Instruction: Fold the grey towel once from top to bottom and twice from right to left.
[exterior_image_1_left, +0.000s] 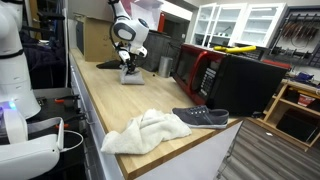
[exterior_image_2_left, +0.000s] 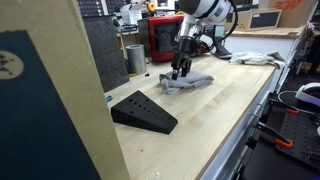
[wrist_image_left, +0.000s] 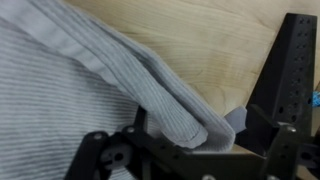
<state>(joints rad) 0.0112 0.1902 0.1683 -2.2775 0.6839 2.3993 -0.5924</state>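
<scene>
The grey towel (exterior_image_1_left: 131, 77) lies bunched on the far end of the wooden counter, and it also shows in an exterior view as the grey towel (exterior_image_2_left: 186, 84). My gripper (exterior_image_1_left: 128, 64) hangs tilted over it, fingertips at the cloth (exterior_image_2_left: 180, 72). In the wrist view the grey towel (wrist_image_left: 70, 100) fills the left side, and a thick folded ridge of it runs down between my fingers. The gripper (wrist_image_left: 195, 140) is open. Its right finger (wrist_image_left: 290, 70) stands clear of the fold, with bare wood between them. The left finger is mostly in view in front of the cloth.
A fluffy cream-white towel (exterior_image_1_left: 145, 131) and a dark sneaker (exterior_image_1_left: 201, 117) lie near the counter's front edge. A black wedge-shaped stand (exterior_image_2_left: 143, 112) sits on the counter. A red-and-black box (exterior_image_1_left: 205, 70) and a metal cup (exterior_image_2_left: 135, 57) stand along the back.
</scene>
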